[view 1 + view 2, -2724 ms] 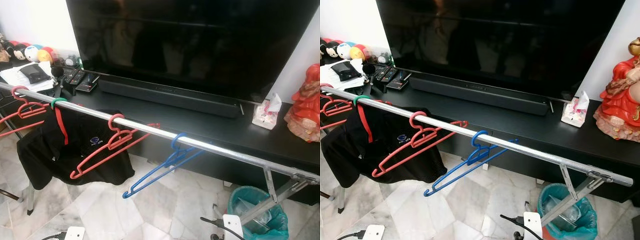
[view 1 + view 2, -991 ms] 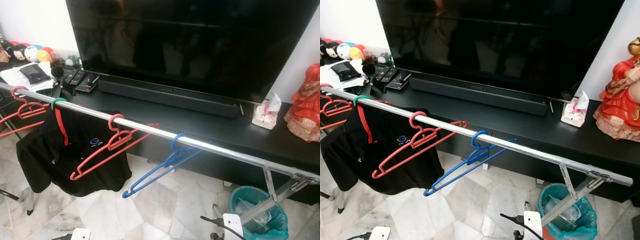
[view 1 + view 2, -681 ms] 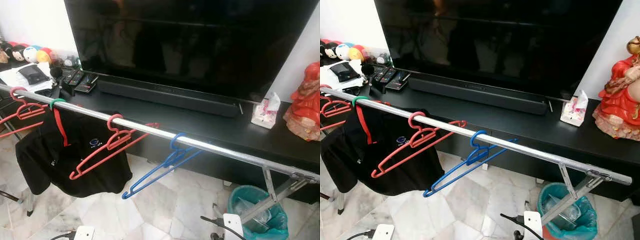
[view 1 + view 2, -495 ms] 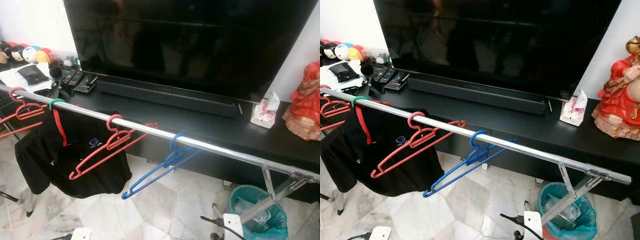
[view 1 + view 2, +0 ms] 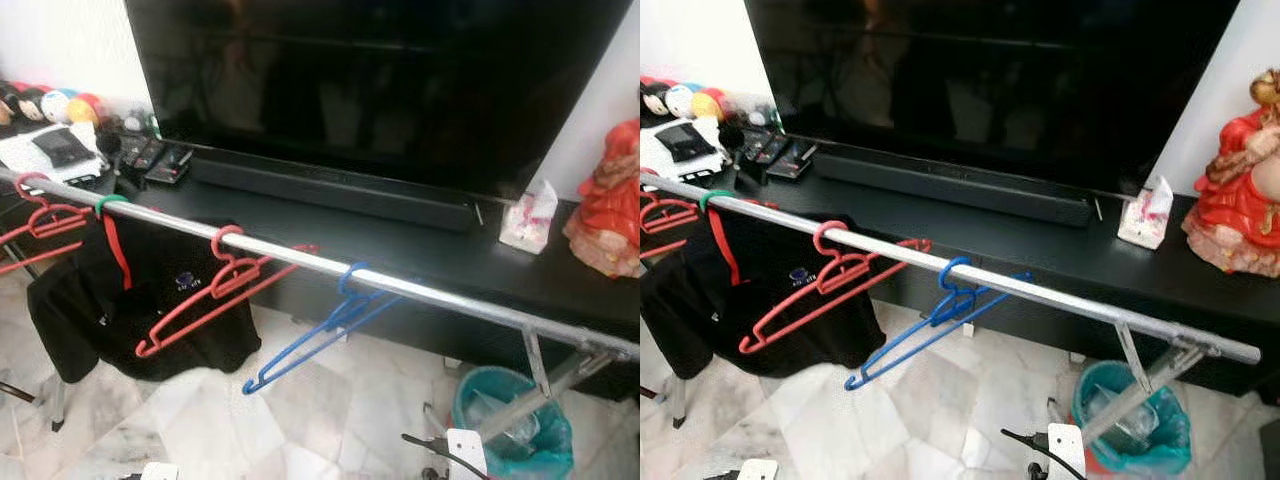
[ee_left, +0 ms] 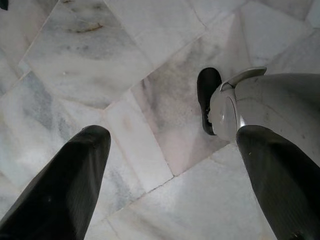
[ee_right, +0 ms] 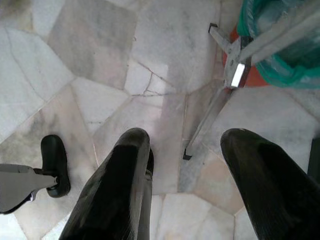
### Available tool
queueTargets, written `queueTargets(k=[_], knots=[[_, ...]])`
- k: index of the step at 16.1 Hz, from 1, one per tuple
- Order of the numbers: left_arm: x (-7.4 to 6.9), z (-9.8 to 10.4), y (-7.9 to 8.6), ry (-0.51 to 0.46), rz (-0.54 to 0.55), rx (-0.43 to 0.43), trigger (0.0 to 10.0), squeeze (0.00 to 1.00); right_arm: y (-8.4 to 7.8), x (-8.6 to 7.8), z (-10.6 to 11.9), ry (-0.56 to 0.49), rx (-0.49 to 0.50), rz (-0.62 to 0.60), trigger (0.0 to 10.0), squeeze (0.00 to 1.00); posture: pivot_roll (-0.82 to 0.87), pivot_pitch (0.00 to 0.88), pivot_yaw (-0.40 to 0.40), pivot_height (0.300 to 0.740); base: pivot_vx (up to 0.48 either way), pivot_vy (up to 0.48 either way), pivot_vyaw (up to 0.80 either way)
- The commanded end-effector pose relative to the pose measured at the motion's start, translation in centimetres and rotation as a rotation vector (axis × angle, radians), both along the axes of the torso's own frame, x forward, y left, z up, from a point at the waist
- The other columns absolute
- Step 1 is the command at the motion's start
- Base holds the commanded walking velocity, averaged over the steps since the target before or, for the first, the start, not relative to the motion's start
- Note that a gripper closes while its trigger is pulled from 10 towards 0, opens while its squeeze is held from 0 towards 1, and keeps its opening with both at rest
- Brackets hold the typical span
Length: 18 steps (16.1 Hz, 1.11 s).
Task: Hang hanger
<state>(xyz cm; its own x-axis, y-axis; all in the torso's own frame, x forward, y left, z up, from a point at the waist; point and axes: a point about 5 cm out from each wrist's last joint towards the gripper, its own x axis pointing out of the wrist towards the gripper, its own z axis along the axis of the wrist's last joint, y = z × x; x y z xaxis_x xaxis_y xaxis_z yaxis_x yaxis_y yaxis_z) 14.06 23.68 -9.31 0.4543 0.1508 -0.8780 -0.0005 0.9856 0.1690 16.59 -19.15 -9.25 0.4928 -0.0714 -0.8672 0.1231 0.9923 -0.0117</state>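
Note:
A silver rail (image 5: 300,262) runs from the left edge down to the right, in front of the TV console. A blue hanger (image 5: 320,335) hangs on it near the middle, empty and tilted. To its left hangs an empty red hanger (image 5: 205,295). Further left, a black shirt (image 5: 90,300) hangs from a green hook, and another red hanger (image 5: 40,220) is at the far left. My left gripper (image 6: 175,135) hangs open over the marble floor. My right gripper (image 7: 185,137) is also open and empty, low near the rack's foot.
A large black TV (image 5: 380,80) and soundbar (image 5: 330,190) stand on a black console (image 5: 480,265) behind the rail. A tissue pack (image 5: 527,217) and red figurine (image 5: 610,200) sit at the right. A teal bin (image 5: 1130,420) and the rack's brace (image 5: 1140,385) stand below right. Cables and white parts of my grippers show at the bottom.
The whole picture has drifted slightly, so the camera moved. The hangers and shirt stay on the rail.

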Motion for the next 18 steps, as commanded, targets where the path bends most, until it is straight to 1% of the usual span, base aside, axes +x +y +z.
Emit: queueTargets(k=[1, 4, 6, 18], knots=[[-0.27, -0.13, -0.11, 0.012, -0.016, 0.001, 10.0, 0.0, -0.14, -0.22, -0.06, 0.001, -0.002, -0.004, 10.0, 0.0, 0.1, 0.0, -0.051, 0.74, -0.281, 0.0, 0.0], [-0.29, -0.08, 0.1, 0.011, -0.01, 0.002, 10.0, 0.0, -0.14, -0.11, -0.02, -0.001, -0.003, -0.007, 10.0, 0.0, 0.09, 0.0, -0.048, 0.74, -0.286, 0.0, 0.0], [-0.01, -0.06, -0.17, 0.008, -0.008, 0.0, 10.0, 0.0, -0.16, -0.04, 0.01, -0.002, -0.005, -0.01, 10.0, 0.0, 0.09, 0.0, -0.048, 0.74, -0.292, 0.0, 0.0], [0.48, 0.0, -0.61, -0.005, 0.006, -0.01, 10.0, 0.0, -0.36, 0.31, 0.18, -0.009, -0.008, -0.006, 10.0, 0.0, 0.09, 0.0, -0.055, 0.74, -0.294, 0.0, 0.0]])
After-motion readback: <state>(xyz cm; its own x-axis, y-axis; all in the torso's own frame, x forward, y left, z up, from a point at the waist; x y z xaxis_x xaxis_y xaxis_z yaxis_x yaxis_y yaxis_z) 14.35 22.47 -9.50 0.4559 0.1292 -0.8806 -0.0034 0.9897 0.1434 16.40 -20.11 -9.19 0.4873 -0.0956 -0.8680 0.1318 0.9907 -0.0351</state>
